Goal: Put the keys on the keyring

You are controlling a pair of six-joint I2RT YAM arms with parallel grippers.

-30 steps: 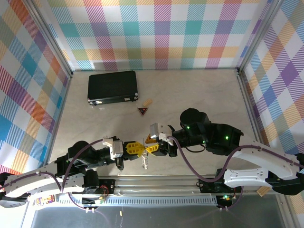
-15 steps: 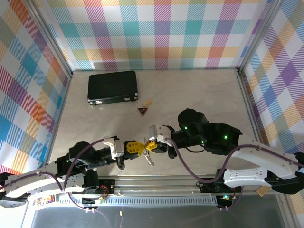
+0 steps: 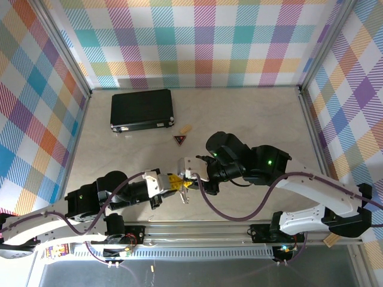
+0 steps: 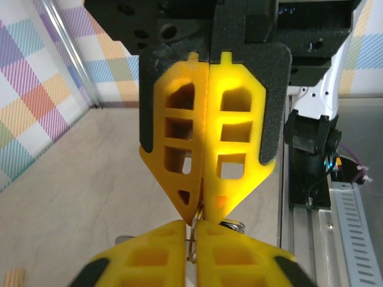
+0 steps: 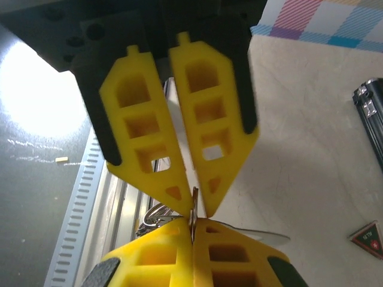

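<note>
Left end effector (image 3: 177, 182): slightly open and closing, with yellow fingertips (image 4: 200, 143) close together and a narrow gap between. Is closing on a thin metal keyring (image 4: 194, 230) at the very tip, raised off the pale marbled surface (image 3: 257, 119) near its front edge. Probably means to hold it there so that the wire hangs free in the air, open to a second grip from the other side.

Just beneath that spot, against the left fingertips: pale silver-grey toothed metal keys (image 5: 263, 235), hanging well above the surface. Hard to tell whether threaded on the wire yet.

Right end effector (image 3: 187, 181): shut tight, set tip to tip against the left one. Appears to nip the same thin wire from the opposite side, likely to brace or spread the keyring for the keys.
</note>
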